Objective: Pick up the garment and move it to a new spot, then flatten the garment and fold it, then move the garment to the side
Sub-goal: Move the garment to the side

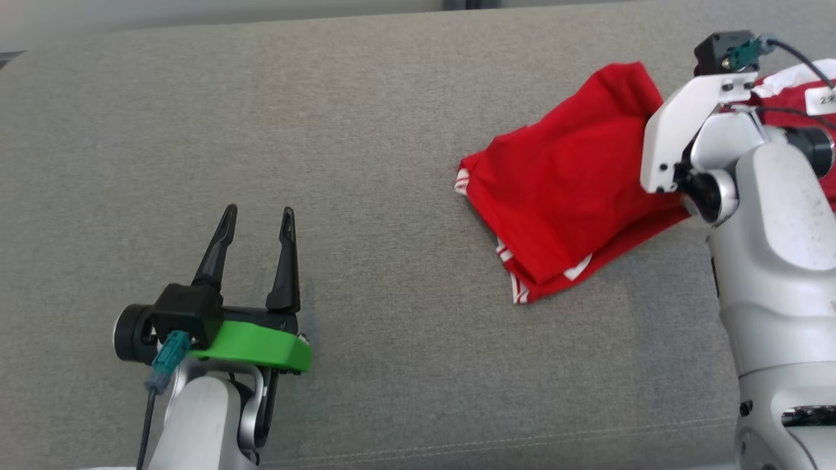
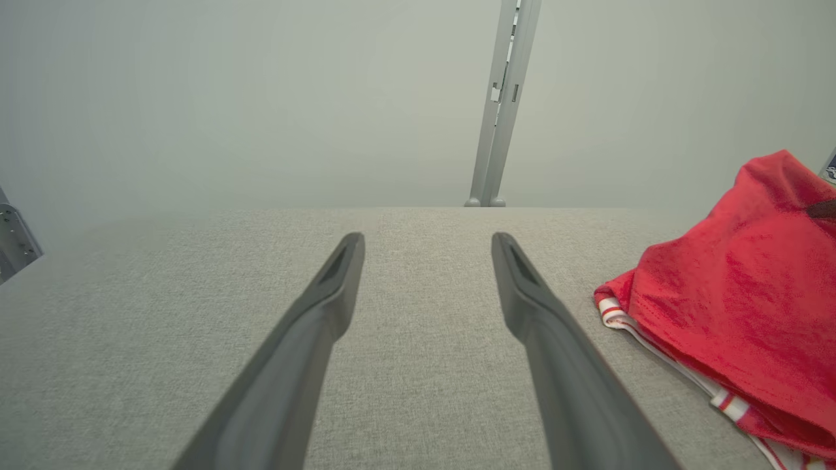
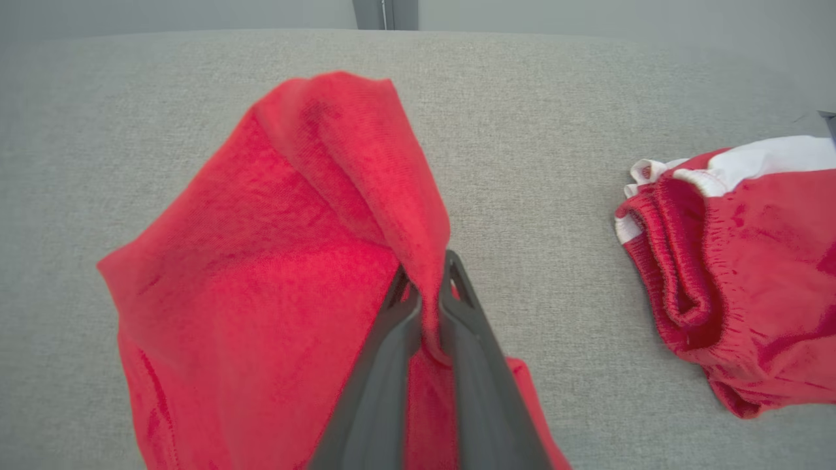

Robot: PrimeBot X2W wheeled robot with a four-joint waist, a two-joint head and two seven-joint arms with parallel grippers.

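Note:
The garment (image 1: 562, 189) is red with white striped trim and lies rumpled on the right half of the grey fabric surface (image 1: 366, 130). In the right wrist view my right gripper (image 3: 426, 277) is shut on a raised fold of the garment (image 3: 261, 261), lifting that edge off the surface. My right wrist (image 1: 686, 130) covers the garment's right edge in the head view. My left gripper (image 1: 258, 212) stands open at the lower left, well clear of the cloth, with nothing between its fingers. In the left wrist view the left gripper (image 2: 428, 241) points over bare fabric, with the garment (image 2: 738, 307) to its right.
A second red piece of clothing (image 3: 751, 261) with a white band and an elastic waist lies just right of the held garment, and sits at the far right edge behind my right arm (image 1: 797, 91). A pale wall and a metal post (image 2: 503, 98) stand beyond the surface's far edge.

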